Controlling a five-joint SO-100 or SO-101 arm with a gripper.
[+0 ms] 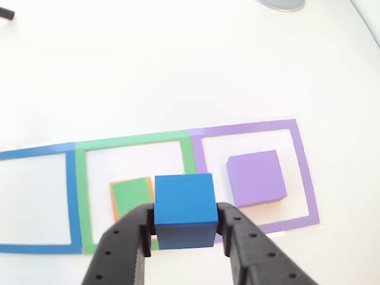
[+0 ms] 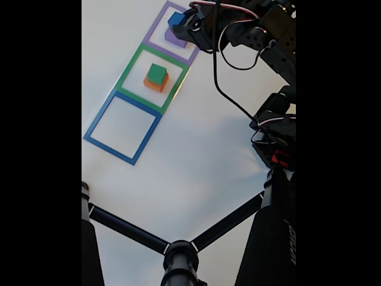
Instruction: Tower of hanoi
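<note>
My gripper [image 1: 184,228] is shut on a blue cube [image 1: 184,208], holding it by its two sides above the table. In the fixed view the blue cube [image 2: 176,19] hangs over the purple cube [image 2: 172,39] in the purple square outline [image 2: 156,32]. The purple cube [image 1: 256,178] sits inside the purple outline [image 1: 303,172]. A green cube [image 1: 132,197] rests on an orange cube [image 1: 112,208] inside the green outline [image 1: 80,196]; in the fixed view the same stack shows as green [image 2: 157,74] on orange [image 2: 153,84]. The blue outline [image 2: 122,126] holds nothing.
The three taped squares lie in a row on a white table [image 1: 178,71]. The arm and its cables [image 2: 262,53] run along the right side in the fixed view. A black stand [image 2: 178,256] spreads across the bottom. A grey object [image 1: 284,5] sits at the far edge.
</note>
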